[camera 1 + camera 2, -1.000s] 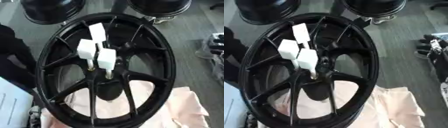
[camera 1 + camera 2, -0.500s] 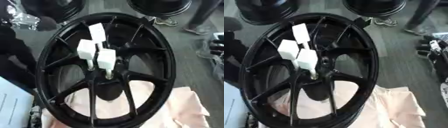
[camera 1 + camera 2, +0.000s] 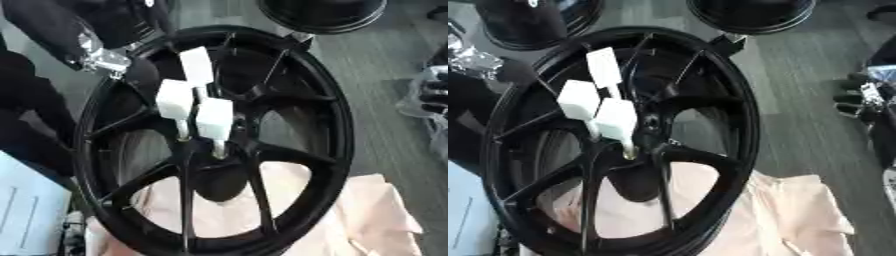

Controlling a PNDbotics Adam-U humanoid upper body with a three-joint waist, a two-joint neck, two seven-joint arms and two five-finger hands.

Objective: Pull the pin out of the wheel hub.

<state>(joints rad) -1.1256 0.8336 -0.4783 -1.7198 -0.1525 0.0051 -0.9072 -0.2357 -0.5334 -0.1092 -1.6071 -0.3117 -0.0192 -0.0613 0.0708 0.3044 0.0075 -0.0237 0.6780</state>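
Your left hand [image 3: 101,52] hovers far-left over the wheel's rim [image 3: 337,125], fingers too blurred to read, pins [image 3: 213,120] seated at the hub — a skewed pull could jam one.

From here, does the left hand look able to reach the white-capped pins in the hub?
Probably yes. The left hand sits at the wheel's upper-left rim, and nothing covers the three white-capped pins standing up from the hub. Its fingers cannot be made out.
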